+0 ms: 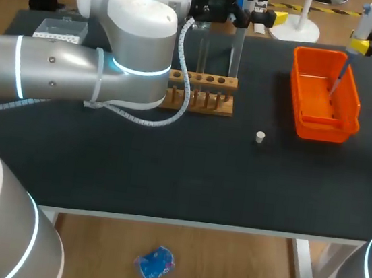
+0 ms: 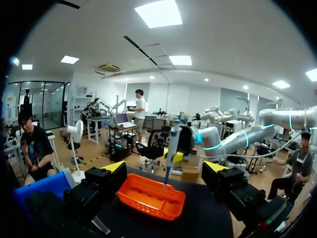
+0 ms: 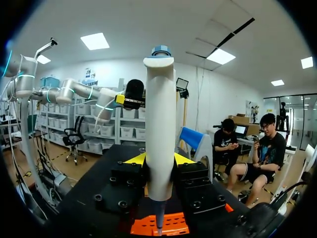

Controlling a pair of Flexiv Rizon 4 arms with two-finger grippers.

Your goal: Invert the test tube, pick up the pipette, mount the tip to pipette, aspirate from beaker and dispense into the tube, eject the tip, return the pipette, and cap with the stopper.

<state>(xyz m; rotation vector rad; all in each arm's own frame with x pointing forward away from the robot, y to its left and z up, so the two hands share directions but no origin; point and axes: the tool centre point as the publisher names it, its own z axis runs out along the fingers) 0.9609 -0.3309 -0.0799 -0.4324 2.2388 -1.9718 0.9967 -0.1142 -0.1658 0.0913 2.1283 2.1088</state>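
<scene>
Pipette (image 3: 160,144), white plastic with a blue cap, is hanging upright over the orange plastic tray (image 1: 322,132), its thin tip pointing down into it. I judge you are holding it there so that the ejected tip drops into the tray rather than onto the black table (image 1: 168,171). Your right gripper (image 3: 158,159) is pinching the pipette's body between its yellow-tipped fingers, the arm coming in from the far right. A clear test tube (image 1: 236,50) is standing upright at the wooden rack (image 1: 201,100), waiting for the small white stopper (image 1: 259,137) lying apart on the table. Your left gripper (image 2: 166,167) is hovering over the rack's far side, fingers spread with nothing between them, the arm stretching across from the left.
</scene>
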